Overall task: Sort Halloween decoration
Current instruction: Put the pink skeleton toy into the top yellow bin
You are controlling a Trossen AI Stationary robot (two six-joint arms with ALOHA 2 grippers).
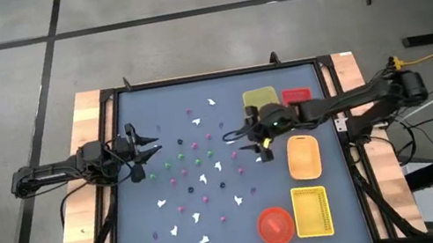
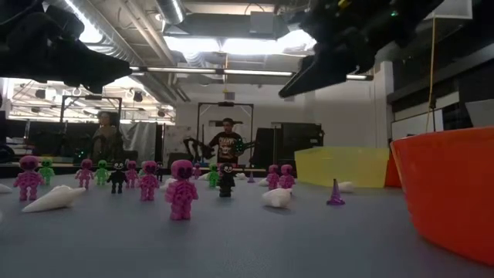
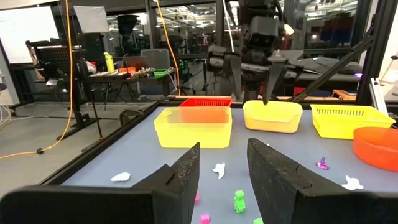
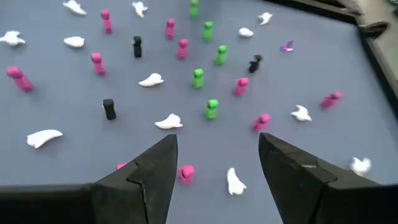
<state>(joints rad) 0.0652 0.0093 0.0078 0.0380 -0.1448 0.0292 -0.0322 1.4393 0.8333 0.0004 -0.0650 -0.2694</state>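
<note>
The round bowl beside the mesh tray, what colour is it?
Red-orange bowl; the high view shows it best.

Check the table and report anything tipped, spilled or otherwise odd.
Nothing looks damaged or spilled. The small white ghost pieces lie flat on the grey mat while the tiny pink and green figures stand upright. The yellow tray and the other containers sit upright.

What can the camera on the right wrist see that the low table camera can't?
Only the right wrist view looks down on the spread pieces, between the open right gripper, empty, over a white ghost. Only the low view shows the orange bowl, a yellow tray and a person in the room behind. Both show pink figures and green figures standing on the table.
</note>
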